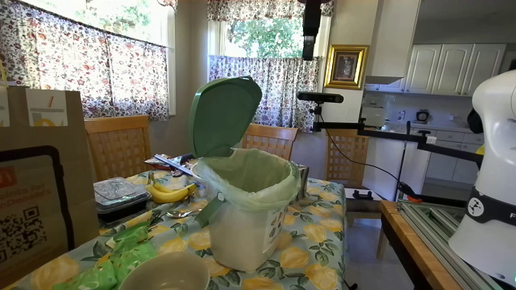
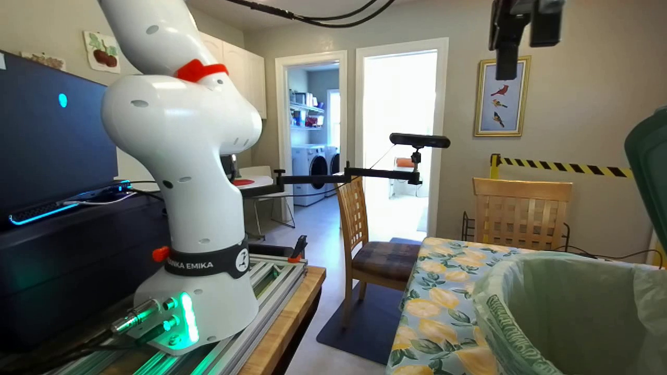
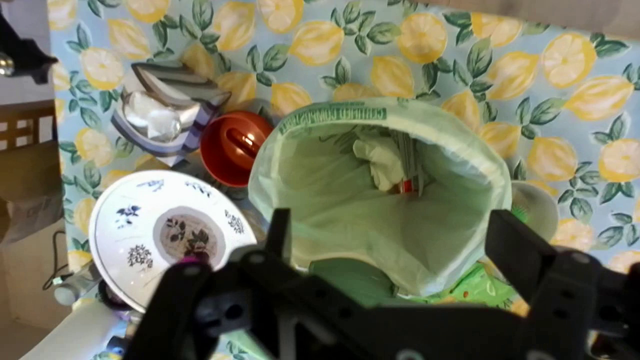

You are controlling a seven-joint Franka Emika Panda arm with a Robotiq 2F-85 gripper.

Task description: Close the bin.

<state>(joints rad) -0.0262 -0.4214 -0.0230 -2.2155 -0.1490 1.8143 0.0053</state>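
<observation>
The bin (image 1: 242, 237) is whitish plastic and stands upright on the table, with a pale green liner folded over its rim. Its green lid (image 1: 225, 114) stands raised on its hinge, so the bin is open. The bin (image 2: 513, 312) and lid (image 2: 651, 172) are cut off by the frame edge in an exterior view. In the wrist view I look down into the bin (image 3: 330, 111), with crumpled waste inside; the lid (image 3: 350, 280) is partly hidden behind my gripper. My gripper (image 3: 389, 225) is open and empty, high above the bin. It also shows in both exterior views (image 1: 309, 50) (image 2: 526, 52).
A beige bowl (image 1: 167, 274) and green packets (image 1: 117, 259) lie near the bin. Bananas (image 1: 169, 193), a black container (image 1: 121, 199) and a paper bag (image 1: 40, 181) stand further off. A patterned bowl (image 3: 125, 200) and red cup (image 3: 220, 165) sit beside the bin.
</observation>
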